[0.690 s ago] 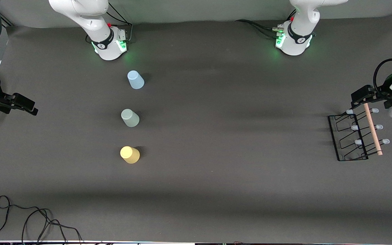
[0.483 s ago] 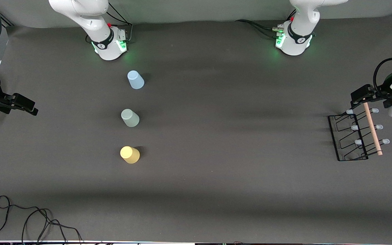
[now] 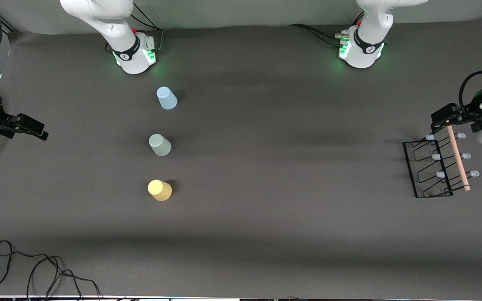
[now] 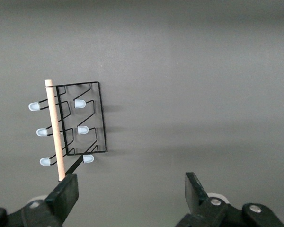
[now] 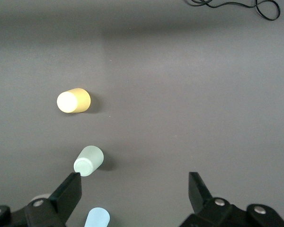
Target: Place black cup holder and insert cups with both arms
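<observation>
The black cup holder (image 3: 429, 169) stands on the table at the left arm's end, its wooden rod handle (image 3: 457, 158) on top. It also shows in the left wrist view (image 4: 85, 118). My left gripper (image 3: 445, 118) is open and empty over the handle's end farthest from the front camera; in the left wrist view (image 4: 130, 191) one finger (image 4: 66, 194) is next to the rod's tip. The light blue cup (image 3: 166, 98), pale green cup (image 3: 160, 145) and yellow cup (image 3: 160, 190) stand in a row in front of the right arm's base. My right gripper (image 3: 32, 127) is open and empty at the right arm's end of the table.
A black cable (image 3: 36, 267) lies looped at the table's near edge toward the right arm's end. The two green-lit arm bases (image 3: 136, 54) stand along the edge farthest from the front camera. In the right wrist view the yellow cup (image 5: 73, 100), green cup (image 5: 89, 161) and blue cup (image 5: 97, 218) show.
Both grippers have shifted only very slightly. The cups and the cup holder have not moved.
</observation>
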